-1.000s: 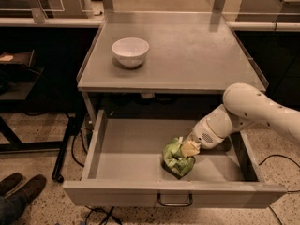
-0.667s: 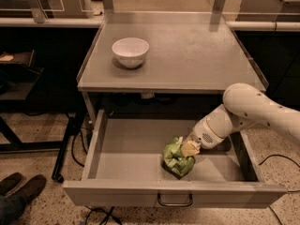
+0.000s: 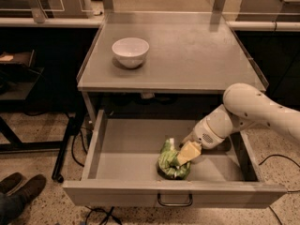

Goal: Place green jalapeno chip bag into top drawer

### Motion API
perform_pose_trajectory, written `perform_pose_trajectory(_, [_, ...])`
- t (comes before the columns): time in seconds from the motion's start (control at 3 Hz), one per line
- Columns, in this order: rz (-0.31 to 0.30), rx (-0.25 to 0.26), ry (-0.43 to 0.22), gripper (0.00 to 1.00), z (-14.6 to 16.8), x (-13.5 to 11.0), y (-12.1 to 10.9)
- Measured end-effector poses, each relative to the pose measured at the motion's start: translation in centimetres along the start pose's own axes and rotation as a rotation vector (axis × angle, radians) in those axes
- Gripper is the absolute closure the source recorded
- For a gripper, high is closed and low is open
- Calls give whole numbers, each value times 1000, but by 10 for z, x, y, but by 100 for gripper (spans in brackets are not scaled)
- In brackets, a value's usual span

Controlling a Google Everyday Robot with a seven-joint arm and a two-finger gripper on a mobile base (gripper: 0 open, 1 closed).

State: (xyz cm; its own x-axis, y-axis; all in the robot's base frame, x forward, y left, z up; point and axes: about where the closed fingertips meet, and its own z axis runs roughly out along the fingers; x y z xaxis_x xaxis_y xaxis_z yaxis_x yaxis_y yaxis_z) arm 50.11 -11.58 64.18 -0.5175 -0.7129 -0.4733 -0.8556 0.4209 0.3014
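The green jalapeno chip bag (image 3: 172,159) is a crumpled green foil bag with a white edge. It rests on the floor of the open top drawer (image 3: 136,142), near the front, right of centre. My gripper (image 3: 188,153) reaches down into the drawer from the right on the white arm (image 3: 255,111). Its yellowish fingers are pinched together on the bag's right side. The drawer is pulled fully out, and its front panel with a dark pull handle (image 3: 175,201) faces the camera.
A white bowl (image 3: 130,51) stands on the grey tabletop (image 3: 197,55) above the drawer, at its back left. A person's shoes (image 3: 18,189) are on the floor at the lower left. Cables lie on the floor around the table's legs.
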Motion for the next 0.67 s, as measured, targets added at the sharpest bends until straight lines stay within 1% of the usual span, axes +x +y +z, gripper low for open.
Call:
perform_pose_trajectory(0.33, [0, 0, 0, 0, 0, 0, 0])
perform_pose_trajectory(0.67, [0, 0, 0, 0, 0, 0, 0])
